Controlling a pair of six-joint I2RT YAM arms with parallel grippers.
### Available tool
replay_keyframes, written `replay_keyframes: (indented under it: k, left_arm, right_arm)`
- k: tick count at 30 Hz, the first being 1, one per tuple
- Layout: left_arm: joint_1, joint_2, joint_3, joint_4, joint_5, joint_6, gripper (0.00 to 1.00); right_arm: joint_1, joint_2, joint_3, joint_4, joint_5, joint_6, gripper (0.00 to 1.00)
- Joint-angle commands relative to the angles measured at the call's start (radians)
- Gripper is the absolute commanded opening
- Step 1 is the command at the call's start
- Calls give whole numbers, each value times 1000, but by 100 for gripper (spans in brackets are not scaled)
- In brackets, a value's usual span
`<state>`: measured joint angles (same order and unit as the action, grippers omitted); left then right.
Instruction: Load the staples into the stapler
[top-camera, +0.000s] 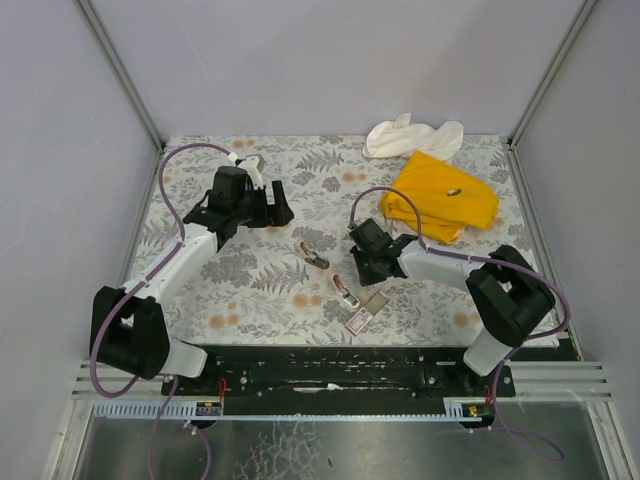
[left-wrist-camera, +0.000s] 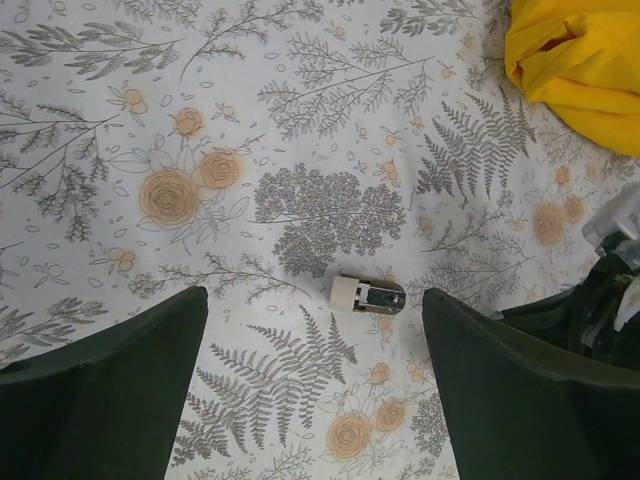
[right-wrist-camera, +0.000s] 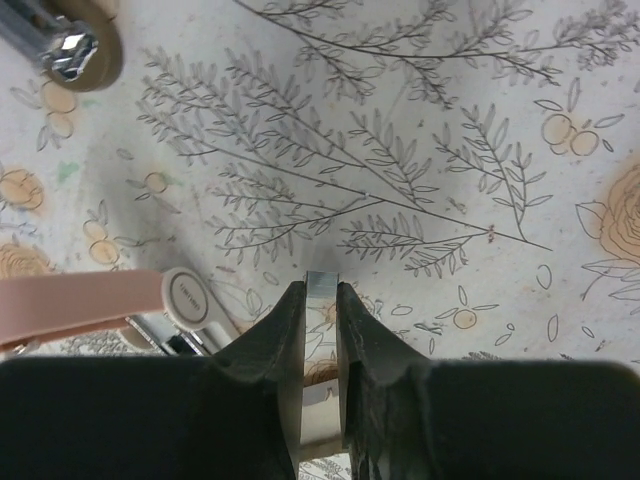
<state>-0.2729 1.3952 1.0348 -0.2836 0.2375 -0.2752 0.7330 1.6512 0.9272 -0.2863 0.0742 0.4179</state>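
The pink stapler (top-camera: 345, 290) lies open mid-table; in the right wrist view its pink arm (right-wrist-camera: 90, 305) reaches in from the left. The pink staples box (top-camera: 357, 322) lies just in front of it, with its tan inner piece (top-camera: 376, 302) beside it. My right gripper (top-camera: 362, 264) hovers just behind the stapler and box. It is shut on a thin silver strip of staples (right-wrist-camera: 322, 283) that pokes out at the tips of the gripper (right-wrist-camera: 321, 292). My left gripper (top-camera: 278, 205) hangs open at the back left, and nothing lies between the fingers of this gripper (left-wrist-camera: 315, 300).
A small object of metal with a white cap (left-wrist-camera: 368, 294) lies on the floral tablecloth (top-camera: 250, 280), left of the stapler (top-camera: 313, 255). A yellow cloth (top-camera: 440, 195) and a white cloth (top-camera: 410, 135) lie at the back right. Grey walls enclose the table.
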Motion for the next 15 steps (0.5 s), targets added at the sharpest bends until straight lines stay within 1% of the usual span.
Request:
replay_keyframes:
  k: [1, 4, 6, 9, 12, 15]
  left_arm:
    - [-70, -22, 8, -6, -67, -13, 87]
    - [-137, -19, 31, -25, -94, -31, 87]
    - [-182, -19, 44, -28, -108, -53, 87]
    - [-252, -19, 59, -29, -132, -91, 87]
    - [-327, -14, 76, -31, -166, -125, 87]
    - [-397, -1, 99, -31, -193, -170, 86]
  right_arm:
    - [-4, 19, 47, -1, 81, 88, 22]
    - [-4, 43, 44, -11, 114, 148, 28]
    - [-4, 50, 42, -11, 122, 167, 31]
    - [-8, 46, 35, -12, 124, 179, 38]
    - [-23, 2, 10, -7, 120, 179, 46]
    - [-69, -103, -31, 2, 97, 168, 53]
